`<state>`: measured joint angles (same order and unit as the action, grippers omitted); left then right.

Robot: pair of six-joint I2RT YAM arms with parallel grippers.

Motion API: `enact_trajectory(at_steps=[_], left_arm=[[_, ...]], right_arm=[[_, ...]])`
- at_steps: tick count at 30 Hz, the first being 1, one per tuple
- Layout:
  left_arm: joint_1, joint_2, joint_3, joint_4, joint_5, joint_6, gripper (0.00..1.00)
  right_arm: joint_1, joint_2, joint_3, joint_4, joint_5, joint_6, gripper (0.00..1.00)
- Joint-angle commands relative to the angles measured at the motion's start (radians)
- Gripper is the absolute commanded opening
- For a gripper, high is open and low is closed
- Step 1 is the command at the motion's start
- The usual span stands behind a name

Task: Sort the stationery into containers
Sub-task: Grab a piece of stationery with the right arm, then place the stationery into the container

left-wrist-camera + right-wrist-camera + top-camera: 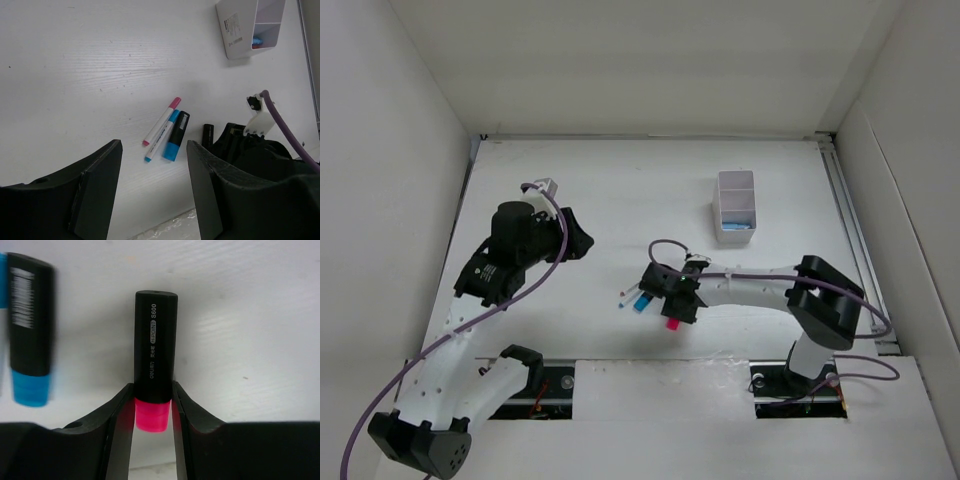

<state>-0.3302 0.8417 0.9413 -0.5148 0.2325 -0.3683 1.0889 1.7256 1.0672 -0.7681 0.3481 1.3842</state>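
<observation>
One black marker with a pink end (155, 340) is sitting between the right fingers (116, 425). They are clamping it at the seam where the black barrel meets the pink end. The barrel is pointing away from the fingers and the pink end back toward the wrist. Resting on the tabletop (610, 190) or lifted just clear of it: cannot tell.

Just left of the right fingers, a black marker with a blue end (30, 325) is lying loose, roughly parallel to the held one. Further left of it, two thin white pens (161, 122), one pink-tipped and one blue-tipped, are lying close side by side.

The container (235, 30) is standing well apart from the right fingers, ahead of them and to their right. A blue piece (256, 40) is showing in its nearest compartment.

The left fingers (95, 195) are standing apart with nothing between them, hovering well to the left of the pens and facing them.

Judgement: the step in hand is the pick of the pink-ended marker. The grasp is looking made and the carry is not yet begun.

The next move is calling for:
- a lift straight up, so the barrel is not dragging the blue-ended marker beside it;
- a carry ahead and to the right, to above the container;
- a compartment long enough for the marker, with the barrel lined up along it before the fingers part.

The grip is sitting near one end, so the free barrel may be drooping during the carry.
</observation>
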Motion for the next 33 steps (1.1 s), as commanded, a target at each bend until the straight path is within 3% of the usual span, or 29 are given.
enact_trajectory(at_steps=[1,7,9,10,13,18,24,33], left_arm=[[-0.003,-0.016,-0.004,0.021,0.022,0.002,0.51],[-0.003,-0.016,-0.013,0.030,0.022,-0.008,0.51],[-0.003,-0.007,-0.013,0.030,0.033,-0.008,0.51],[-0.003,-0.007,-0.013,0.041,0.033,-0.008,0.51],[-0.003,0.002,-0.013,0.041,0.042,-0.008,0.51],[-0.003,0.002,0.008,0.041,0.042,-0.008,0.51],[-0.003,0.002,0.008,0.041,0.024,-0.017,0.51],[-0.003,-0.007,-0.001,0.050,0.024,-0.026,0.51]], right_arm=[[0.012,-0.090,-0.039,-0.088,0.040,0.061,0.14],[-0.023,-0.285,0.069,-0.246,0.155,0.057,0.13],[-0.096,-0.314,0.124,-0.231,0.167,-0.052,0.14],[-0.209,-0.314,0.187,-0.205,0.148,-0.104,0.14],[-0.450,-0.324,0.279,-0.059,-0.033,-0.292,0.14],[-0.711,-0.226,0.407,0.094,-0.384,-0.343,0.14],[-0.950,-0.178,0.285,0.358,-0.783,-0.182,0.14],[-1.044,-0.159,0.131,0.677,-0.946,0.119,0.14]])
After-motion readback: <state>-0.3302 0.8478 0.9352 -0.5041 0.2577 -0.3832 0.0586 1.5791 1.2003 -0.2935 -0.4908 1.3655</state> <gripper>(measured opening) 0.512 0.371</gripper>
